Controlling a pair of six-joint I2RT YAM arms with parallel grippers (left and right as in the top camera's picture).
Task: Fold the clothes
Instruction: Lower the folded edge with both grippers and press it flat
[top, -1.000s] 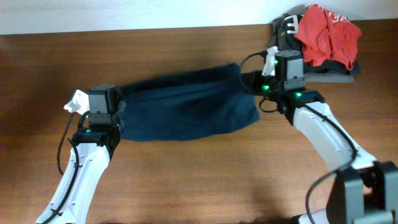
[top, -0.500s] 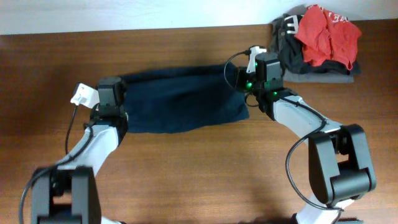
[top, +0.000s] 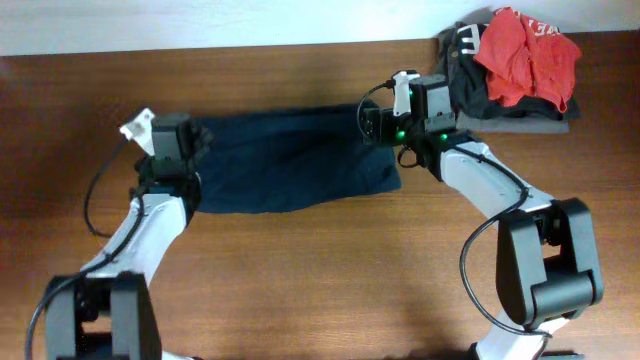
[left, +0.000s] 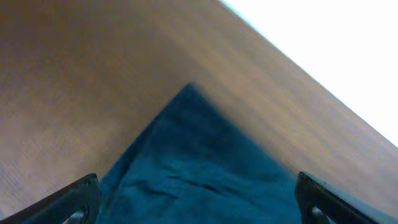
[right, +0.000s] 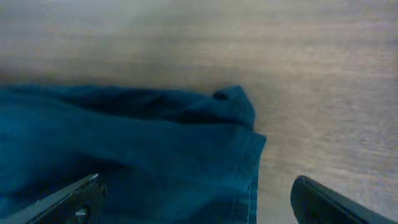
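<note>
My left gripper (top: 197, 136) has its fingers spread wide with nothing between them. In its wrist view it hovers just over a pointed corner of the clothes (top: 290, 160), at the left end of the cloth. My right gripper (top: 368, 122) is spread just as wide and empty. It sits at the right end, over a stitched hem and a small puckered corner that show plainly in its own view. Between the two, the clothes lie flat on the tabletop (top: 300, 290) as one long band running left to right, in the middle and closer to the far edge than the near one. They are a plain dark navy, lightly wrinkled, and look doubled over, with a ragged, slightly curved near edge. I judge the fabric to be soft, limp and light. It would sag and bunch if lifted from one point and drag if slid, so I would take it at the end corners, pinching through all layers at the hem, both ends together. At the far right corner a red garment (top: 525, 55) lies on dark folded ones (top: 468, 55), well apart from my work.
</note>
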